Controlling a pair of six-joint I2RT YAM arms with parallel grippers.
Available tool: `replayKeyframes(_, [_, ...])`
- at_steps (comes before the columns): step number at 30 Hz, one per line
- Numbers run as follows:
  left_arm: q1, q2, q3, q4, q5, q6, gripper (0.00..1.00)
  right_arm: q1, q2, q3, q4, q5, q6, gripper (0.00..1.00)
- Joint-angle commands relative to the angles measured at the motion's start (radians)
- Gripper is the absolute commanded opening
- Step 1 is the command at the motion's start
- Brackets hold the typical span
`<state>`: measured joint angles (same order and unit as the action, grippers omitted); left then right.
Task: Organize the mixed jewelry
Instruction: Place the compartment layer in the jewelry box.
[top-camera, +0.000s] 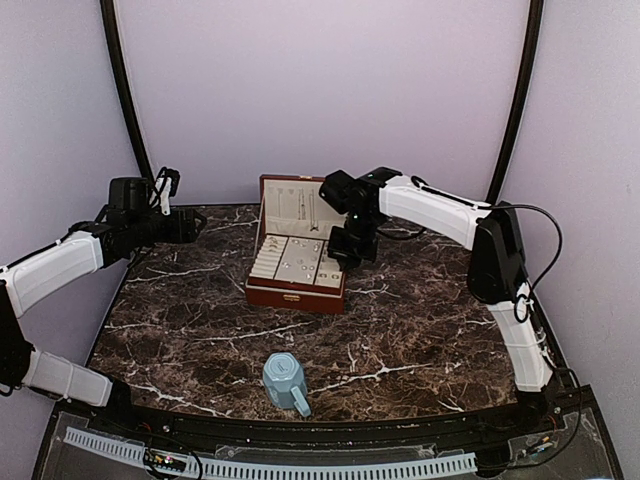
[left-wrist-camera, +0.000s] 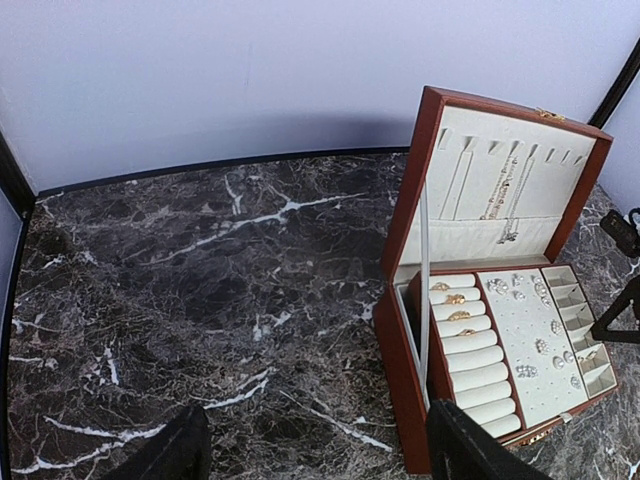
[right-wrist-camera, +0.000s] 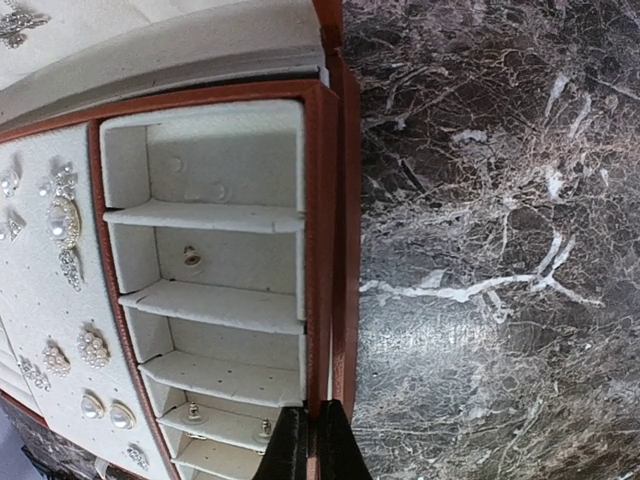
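From above only: open brown box (top-camera: 296, 292) mid-desk (top-camera: 200, 330) toward the far edge, lid upright; light-blue mug (top-camera: 286, 382) by the near edge, well apart from it. Over the box's right side, the right gripper (top-camera: 345, 262); up by the desk's far left corner, the left gripper (top-camera: 193, 225), well apart from the box.

From the left wrist only: thin chains (left-wrist-camera: 497, 190) hanging on the lid lining, long axis running from lid top down toward the hinge; gold rings (left-wrist-camera: 452, 298) tucked in the rolls on the tray's left side. Left gripper spread wide, holding nothing.

From the right wrist only: mixed jewelry (right-wrist-camera: 63, 222) close up, pearly pieces pinned on the pad, tiny studs (right-wrist-camera: 192, 257) lying in the narrow compartments along the box's right wall, too small to tell which way pointing. Right gripper pinched shut above that wall, likely something thin between its fingers
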<state>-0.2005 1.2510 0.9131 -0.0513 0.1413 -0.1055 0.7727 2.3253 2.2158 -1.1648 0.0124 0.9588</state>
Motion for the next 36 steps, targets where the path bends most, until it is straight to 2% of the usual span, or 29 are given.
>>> replayKeyframes(1, [-0.004, -0.002, -0.010, 0.011, 0.012, -0.003, 0.77, 0.013, 0.024, 0.045, 0.042, 0.003, 0.001, 0.00])
replayKeyframes(11, [-0.004, -0.007, -0.011, 0.011, 0.015, -0.005, 0.77, 0.019, 0.050, 0.069, 0.038, 0.006, 0.001, 0.00])
replayKeyframes(36, [-0.004, -0.013, -0.013, 0.014, 0.020, -0.010, 0.77, -0.003, -0.023, 0.045, -0.049, 0.036, -0.061, 0.00])
